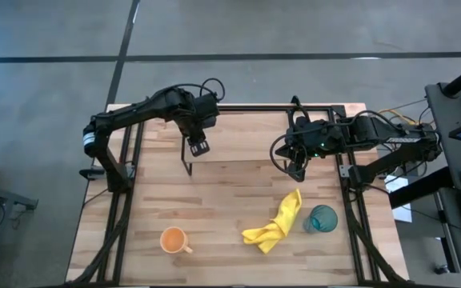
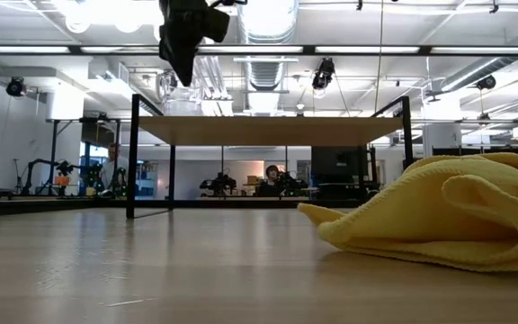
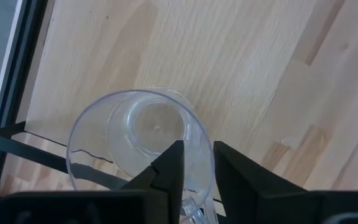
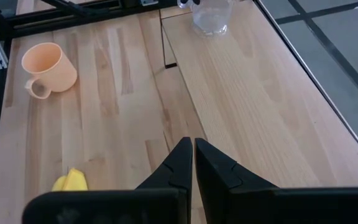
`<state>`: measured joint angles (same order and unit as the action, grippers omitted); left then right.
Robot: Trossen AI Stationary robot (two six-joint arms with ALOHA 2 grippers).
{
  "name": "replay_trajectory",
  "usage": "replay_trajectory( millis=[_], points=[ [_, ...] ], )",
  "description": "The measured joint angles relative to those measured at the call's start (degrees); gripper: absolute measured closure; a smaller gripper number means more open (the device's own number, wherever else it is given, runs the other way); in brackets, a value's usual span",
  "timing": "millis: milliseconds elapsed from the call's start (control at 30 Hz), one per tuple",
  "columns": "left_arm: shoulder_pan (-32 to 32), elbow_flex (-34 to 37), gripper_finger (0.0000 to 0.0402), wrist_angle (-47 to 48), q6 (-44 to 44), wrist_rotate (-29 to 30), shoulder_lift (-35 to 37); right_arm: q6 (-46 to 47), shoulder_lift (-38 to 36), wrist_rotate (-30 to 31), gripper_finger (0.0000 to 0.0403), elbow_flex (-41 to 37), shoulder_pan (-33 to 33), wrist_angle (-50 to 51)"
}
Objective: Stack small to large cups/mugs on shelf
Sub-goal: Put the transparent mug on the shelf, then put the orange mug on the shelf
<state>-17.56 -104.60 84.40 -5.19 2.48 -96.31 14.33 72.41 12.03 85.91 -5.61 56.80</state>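
The small clear glass cup (image 3: 135, 134) is in my left gripper (image 3: 197, 168), over the left end of the light-wood shelf (image 1: 254, 136). It also shows in the right wrist view (image 4: 211, 15). My right gripper (image 4: 192, 158) is shut and empty, above the shelf's front right part (image 1: 297, 164). The orange handled mug (image 1: 173, 239) stands on the tabletop at the near left. The teal tumbler (image 1: 321, 218) stands at the near right, beside the yellow cloth (image 1: 274, 224). My left gripper holds the glass cup by its rim wall (image 3: 202, 146), with one finger (image 3: 169, 171) inside the cup and the other (image 3: 232, 171) outside. The fingers come from above, pointing down. The cup is upright, mouth up. I cannot tell whether its base rests on the shelf.
The shelf's black rod frame (image 3: 17, 134) runs under the cup at the shelf's left end. The yellow cloth (image 2: 439, 211) lies crumpled on the tabletop in front of the shelf. Black rails (image 1: 126, 160) border the table's left and right sides.
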Motion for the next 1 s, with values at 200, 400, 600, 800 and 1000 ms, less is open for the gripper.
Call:
replay_trajectory(
  millis=[200, 400, 600, 800, 1000],
  points=[
    [0.0, -2.0, 0.0327, -0.1, -0.4, -0.9, 0.0, 0.0, 0.0, 0.0, 0.039, 0.0, 0.0, 0.0],
    [0.0, -9.0, 0.0327, -0.1, -3.4, -4.1, 0.0, 0.0, 0.0, 0.0, 0.039, 0.0, 0.0, 0.0],
    [0.9, -18.8, 0.0327, 0.3, -5.0, -6.9, 0.7, 0.0, 0.0, 0.0, 0.039, 0.0, 0.0, 0.0],
    [4.6, -24.8, 0.0327, 5.2, -10.2, -7.6, 3.0, 0.5, 0.0, 0.0, 0.039, 0.0, 0.0, 0.7],
    [12.2, -23.4, 0.0327, 5.6, -18.4, -7.6, 6.0, 1.8, 0.0, -0.5, 0.039, 0.0, 0.0, 1.8]
  ],
)
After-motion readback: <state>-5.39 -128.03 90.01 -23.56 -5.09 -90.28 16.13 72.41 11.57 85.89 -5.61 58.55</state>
